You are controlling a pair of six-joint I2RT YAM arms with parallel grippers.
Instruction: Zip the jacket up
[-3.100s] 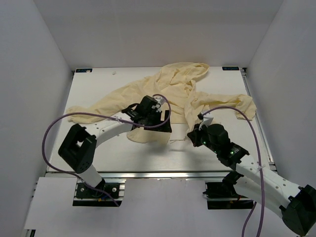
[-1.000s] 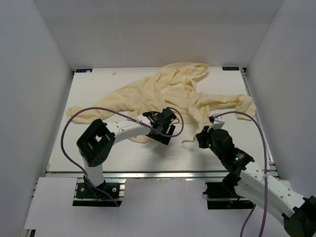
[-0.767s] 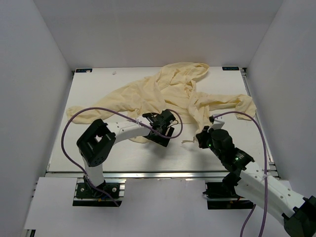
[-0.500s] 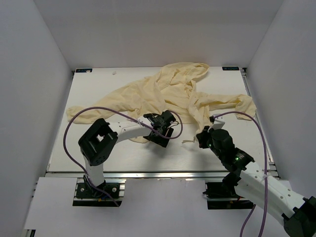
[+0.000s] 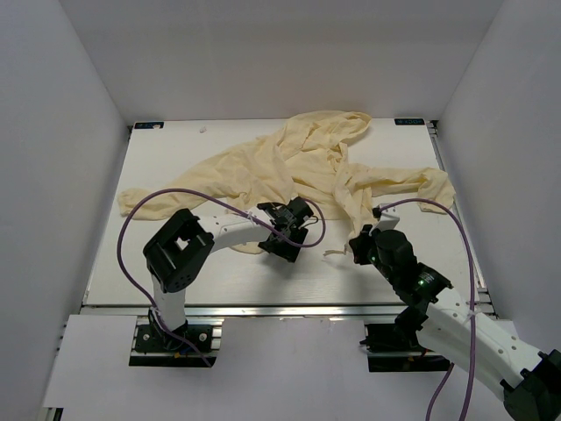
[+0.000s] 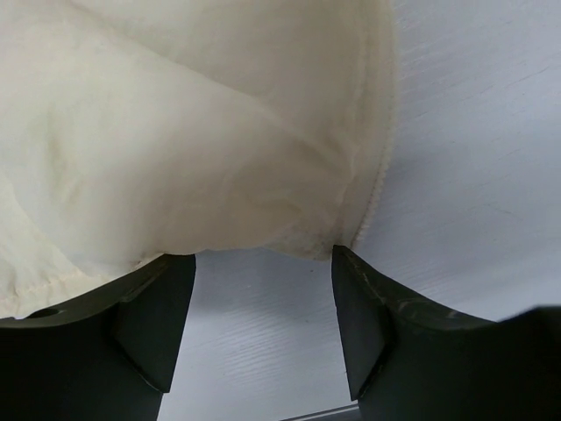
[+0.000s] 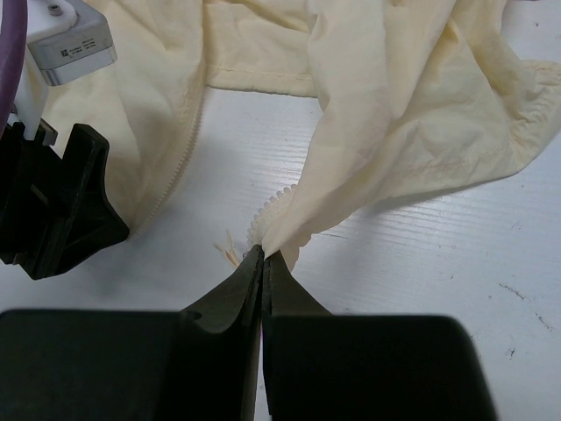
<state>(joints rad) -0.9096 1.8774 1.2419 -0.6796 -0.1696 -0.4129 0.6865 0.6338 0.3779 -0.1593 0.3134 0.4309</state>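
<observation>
The pale cream thin fabric hooded jacket lies on the white table, one zipper corner just ahead of the released left claw, the other clenched in the right claw.

From above, the near hem of the jacket is covered by the left gripper, whose fingertips are hidden under its body. In the 2 wrist views the jacket is cut off by the upper edge. The zipper teeth are too small to be told from above.
</observation>
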